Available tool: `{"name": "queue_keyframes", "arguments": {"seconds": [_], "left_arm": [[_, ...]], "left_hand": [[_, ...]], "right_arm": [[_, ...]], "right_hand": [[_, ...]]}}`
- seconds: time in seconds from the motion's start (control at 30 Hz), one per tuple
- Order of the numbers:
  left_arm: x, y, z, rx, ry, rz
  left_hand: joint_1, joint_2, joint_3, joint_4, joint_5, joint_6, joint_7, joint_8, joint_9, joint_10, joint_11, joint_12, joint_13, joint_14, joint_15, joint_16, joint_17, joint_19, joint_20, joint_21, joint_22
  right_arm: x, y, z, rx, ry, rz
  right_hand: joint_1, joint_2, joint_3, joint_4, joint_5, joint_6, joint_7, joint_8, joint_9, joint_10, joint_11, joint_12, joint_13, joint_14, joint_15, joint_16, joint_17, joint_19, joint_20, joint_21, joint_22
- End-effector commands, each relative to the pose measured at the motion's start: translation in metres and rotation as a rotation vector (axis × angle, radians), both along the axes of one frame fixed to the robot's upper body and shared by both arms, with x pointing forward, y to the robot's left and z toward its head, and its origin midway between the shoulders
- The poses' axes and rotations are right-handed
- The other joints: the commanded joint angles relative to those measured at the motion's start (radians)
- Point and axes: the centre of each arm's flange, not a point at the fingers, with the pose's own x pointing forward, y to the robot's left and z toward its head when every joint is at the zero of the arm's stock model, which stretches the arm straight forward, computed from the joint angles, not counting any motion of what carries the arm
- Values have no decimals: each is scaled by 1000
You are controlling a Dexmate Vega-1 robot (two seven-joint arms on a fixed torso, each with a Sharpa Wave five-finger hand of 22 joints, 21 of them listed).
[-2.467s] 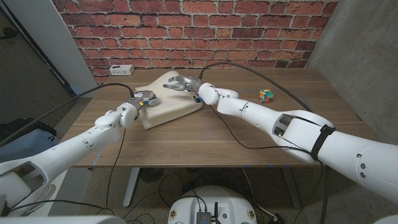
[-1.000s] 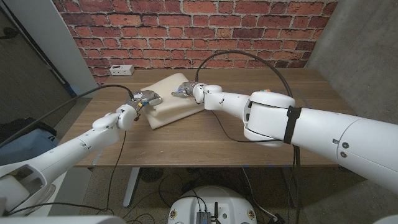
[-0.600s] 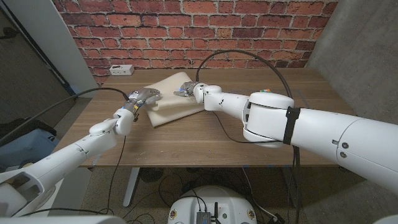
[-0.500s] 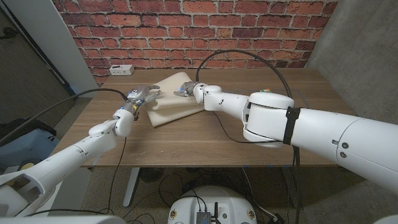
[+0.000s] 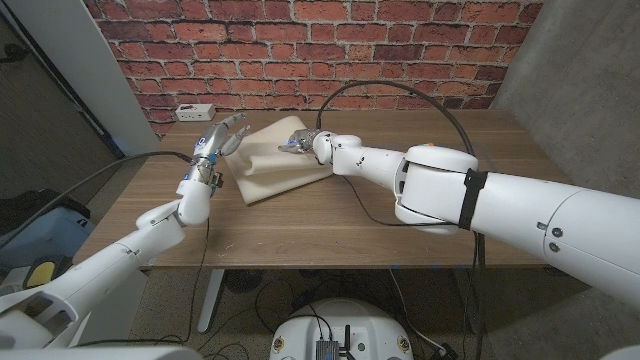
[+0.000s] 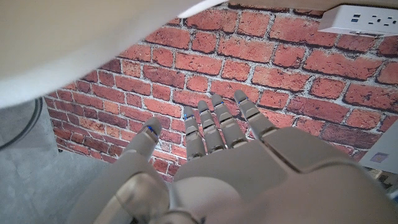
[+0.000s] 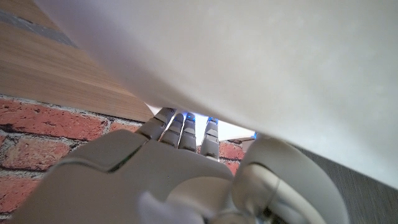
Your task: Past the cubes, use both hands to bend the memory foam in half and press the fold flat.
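The cream memory foam (image 5: 283,165) lies on the wooden table (image 5: 330,220), left of centre, and a fold bulges up across its middle. My right hand (image 5: 298,143) is on the foam's right part, behind the fold. In the right wrist view its fingers (image 7: 180,127) press into the foam (image 7: 249,56) with the thumb on the near side, and the hand is mostly open. My left hand (image 5: 222,135) hovers above the table beside the foam's left edge and holds nothing. Its fingers (image 6: 217,124) stretch out towards the brick wall, with the foam (image 6: 74,37) close by. My right arm hides the cube.
A white power strip (image 5: 194,111) lies at the table's back left, seen also as the power strip (image 6: 364,18) in the left wrist view. The brick wall (image 5: 330,50) stands right behind the table. Black cables (image 5: 400,95) arch over the right arm.
My left hand has let go of the foam's left edge, risen and spread its fingers. The right hand has stayed on the foam's right part.
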Motion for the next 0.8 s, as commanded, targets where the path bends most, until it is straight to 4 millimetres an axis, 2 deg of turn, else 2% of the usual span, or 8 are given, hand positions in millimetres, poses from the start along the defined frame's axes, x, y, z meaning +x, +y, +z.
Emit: {"name": "queue_keyframes", "arguments": {"seconds": [0.03, 0.4, 0.6, 0.8], "left_arm": [[-12, 9, -4, -112, -48, -83], [-19, 11, -8, -135, -45, -110], [-21, 10, -7, -128, -40, -118], [-23, 10, -7, -122, -35, -123]], "left_hand": [[-9, -6, -6, -2, 6, -6, 0, 1, 3, -9, 0, 2, 2, -7, -9, 0, 2, 7, -4, -3, 3], [-12, -8, -9, -6, 6, -10, 4, 4, 2, -12, 4, 5, 2, -10, -7, 1, 2, 2, -4, -7, 3], [-14, -11, -12, -7, 7, -12, 5, 6, 2, -13, 7, 7, 1, -12, -4, 2, 2, -2, 3, -10, 4], [-16, -12, -14, -9, 7, -13, 5, 8, 2, -17, 7, 7, 1, -17, -1, 2, 3, -5, 14, -13, 4]], "right_arm": [[-24, 8, 15, 182, -116, 265], [-51, -9, 21, 353, -214, 398], [-63, -21, 22, 437, -265, 437], [-70, -31, 24, 473, -296, 438]], "right_hand": [[15, 2, 8, -12, 9, 14, 0, 8, 3, 12, 0, 8, 4, 15, -1, 5, 1, 49, 31, 8, 4], [29, -2, 15, -27, 9, 35, -7, 10, 3, 15, -5, 4, 4, 34, -4, 6, 1, 58, 35, 5, 4], [40, -7, 22, -43, 8, 65, -2, 14, 3, 54, 3, 12, 4, 85, -3, 16, 3, 86, 39, 8, 5], [46, -9, 27, -51, 7, 78, 2, 15, 3, 65, 4, 13, 5, 102, -1, 18, 4, 96, 43, 8, 6]]}}
